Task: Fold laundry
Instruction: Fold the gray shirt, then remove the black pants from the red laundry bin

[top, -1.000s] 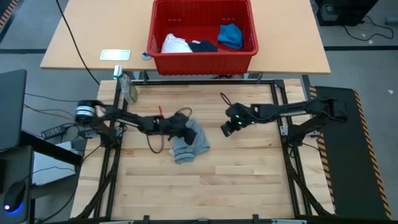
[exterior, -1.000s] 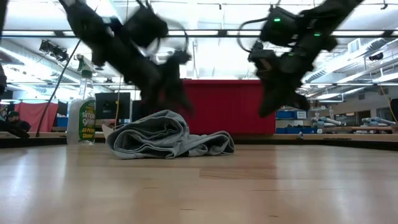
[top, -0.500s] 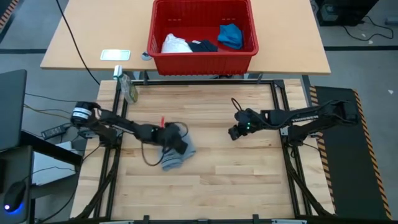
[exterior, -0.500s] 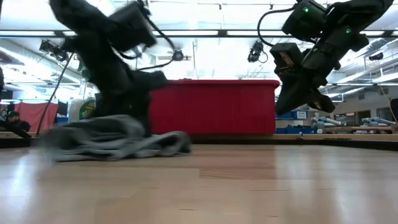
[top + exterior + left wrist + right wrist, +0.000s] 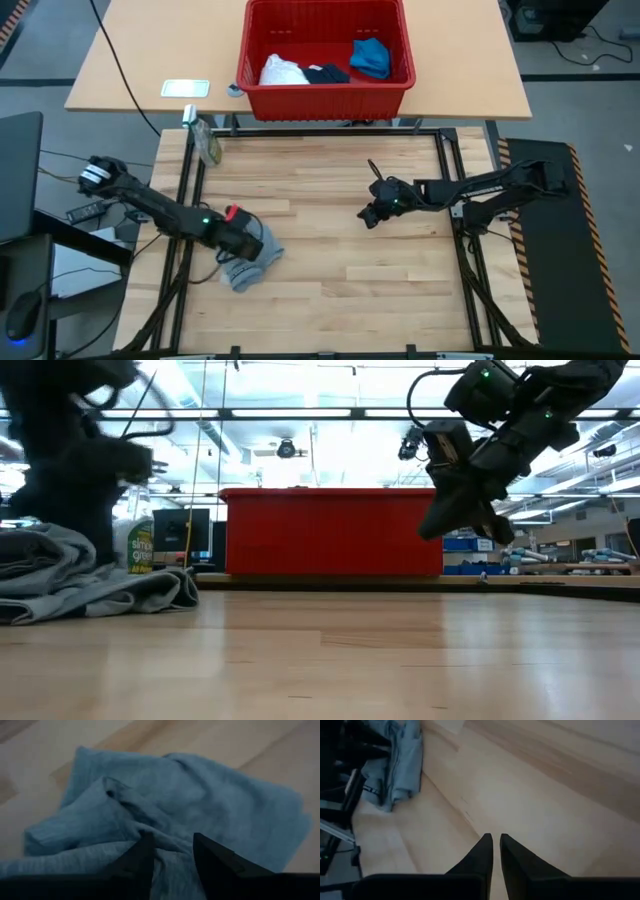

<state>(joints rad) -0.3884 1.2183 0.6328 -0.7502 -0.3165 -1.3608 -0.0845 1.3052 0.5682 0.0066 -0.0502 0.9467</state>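
The grey T-shirt (image 5: 246, 263) lies bunched on the wooden table near its left side; it also shows in the low view (image 5: 90, 575). My left gripper (image 5: 248, 246) is down on it and part open on the cloth, as the left wrist view (image 5: 172, 837) shows. My right gripper (image 5: 368, 217) is shut and empty, hovering above the table right of centre (image 5: 428, 530). The white cloth (image 5: 282, 70), the navy garment (image 5: 327, 73) and the bright blue garment (image 5: 370, 55) lie in the red basket (image 5: 325, 92). My left gripper is on the bunched grey T-shirt (image 5: 171, 856) with its two fingers apart. The fingers come slanting down from the table's left side. The rest of the shirt lies crumpled and slack on the table around them.
The red basket stands on a second table beyond the far edge, with a flat pale object (image 5: 186, 88) to its left. A spray bottle (image 5: 207, 141) stands at the table's far left corner. Bare wood (image 5: 400, 280) stretches from the shirt to the table's near right.
My left gripper has pulled back toward the table's left and near edges, still part open on the grey T-shirt. The shirt has slid along the table with it, staying bunched.
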